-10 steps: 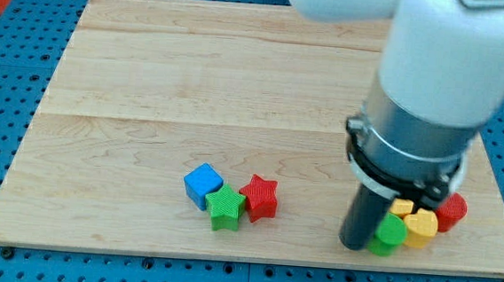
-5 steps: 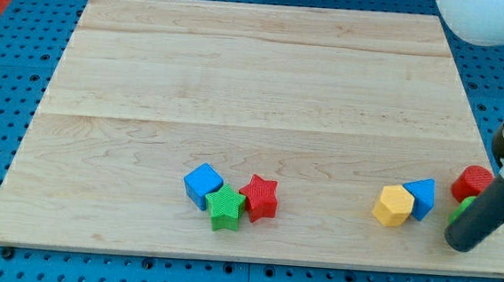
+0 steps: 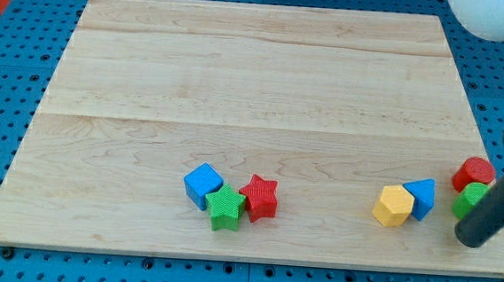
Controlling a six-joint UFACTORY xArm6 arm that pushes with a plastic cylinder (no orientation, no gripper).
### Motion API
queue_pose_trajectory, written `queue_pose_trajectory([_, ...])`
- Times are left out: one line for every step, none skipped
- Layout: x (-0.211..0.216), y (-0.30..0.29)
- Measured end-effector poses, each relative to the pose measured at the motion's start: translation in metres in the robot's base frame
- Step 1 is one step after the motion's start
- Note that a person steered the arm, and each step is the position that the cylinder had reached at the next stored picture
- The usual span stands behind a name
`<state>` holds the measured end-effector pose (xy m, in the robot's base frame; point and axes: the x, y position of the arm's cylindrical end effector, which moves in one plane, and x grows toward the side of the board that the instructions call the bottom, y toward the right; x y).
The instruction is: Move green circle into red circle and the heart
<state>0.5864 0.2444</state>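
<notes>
My arm enters from the view's top right, its pale rounded housing cut off by the frame's upper edge. Below it, a grey collar at the right edge carries the dark rod, which slants down toward the view's left. My tip rests low at the view's bottom right.
</notes>
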Motion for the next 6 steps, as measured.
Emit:
queue_pose_trajectory([0.010,0.001])
queue_pose_trajectory([0.022,0.023])
queue_pose_trajectory([0.022,0.035])
queue_pose_trajectory([0.022,0.035])
queue_pose_trajectory([0.021,0.059])
queue_pose_trajectory([0.018,0.100])
